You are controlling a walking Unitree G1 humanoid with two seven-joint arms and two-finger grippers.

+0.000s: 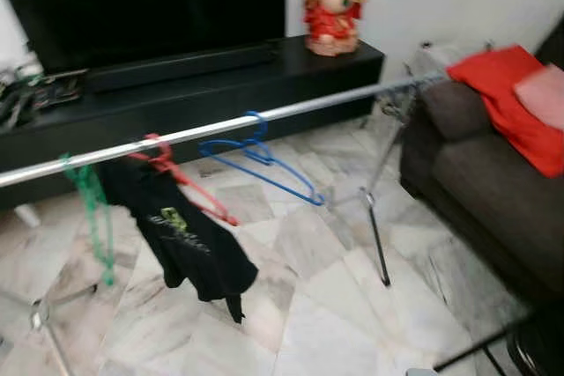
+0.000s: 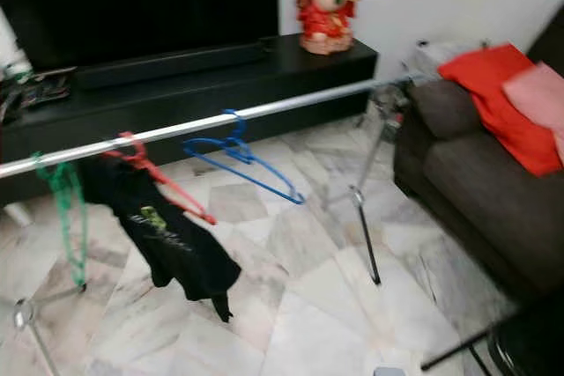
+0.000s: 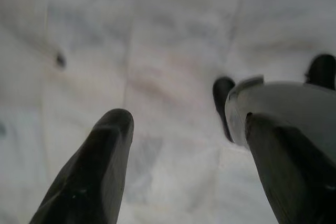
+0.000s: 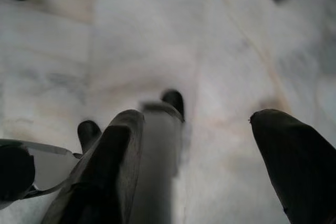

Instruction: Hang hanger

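Left hand (image 3: pixel 184 166) and right hand (image 4: pixel 199 166) both hang over the marble floor (image 1: pixel 308 323), fingers apart, holding nothing. Blue hanger (image 1: pixel 260 160) hangs on the silver rail (image 1: pixel 291 112), beside a red hanger (image 1: pixel 181 178) (carrying a black shirt (image 1: pixel 181 235)).

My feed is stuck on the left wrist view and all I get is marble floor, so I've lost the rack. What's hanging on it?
Observer: Three hangers hang on the silver rail: a green hanger, a red hanger and a blue hanger.
Operator: Any clothes on them?
Observer: A black garment hangs from the red one; the green and blue look bare.
Operator: Is the right gripper carrying a hanger?
Observer: No. The right gripper has its jaws apart over the floor, with nothing between them.
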